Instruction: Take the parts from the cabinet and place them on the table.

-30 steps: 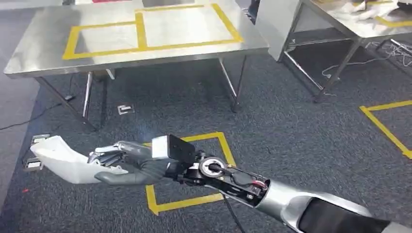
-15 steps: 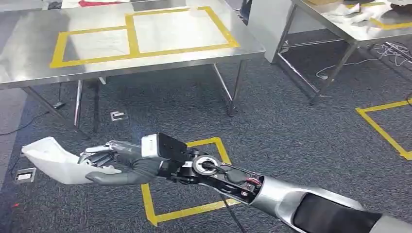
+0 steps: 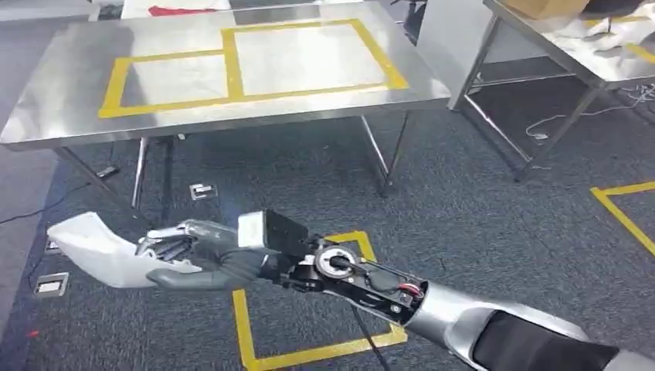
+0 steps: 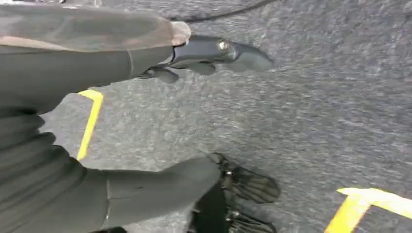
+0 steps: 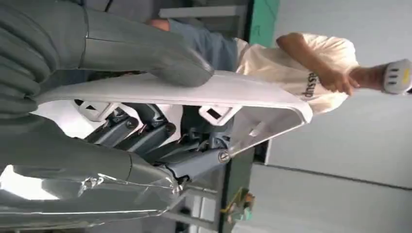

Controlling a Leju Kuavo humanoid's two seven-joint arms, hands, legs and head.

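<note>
My right hand (image 3: 197, 259) reaches across to the left over the carpet and grips a white plastic part (image 3: 96, 247), a curved shell sticking out past the fingers. In the right wrist view the thumb (image 5: 145, 48) presses on the white part (image 5: 233, 94) and the fingers lie under it. The steel table (image 3: 69, 124) with yellow tape rectangles stands ahead, beyond the hand. My left hand (image 4: 214, 53) hangs over the grey carpet with its fingers apart and nothing in it.
A second steel table (image 3: 587, 62) with white parts on it stands at the back right. Yellow tape squares (image 3: 309, 355) mark the carpet below my arm. Floor sockets (image 3: 48, 286) and cables lie at the left. A person (image 5: 301, 63) in a light shirt stands beyond the part.
The whole picture has shifted, so the camera has moved; the table sits a little nearer and more central. My right hand still holds the white part in the same pose.
</note>
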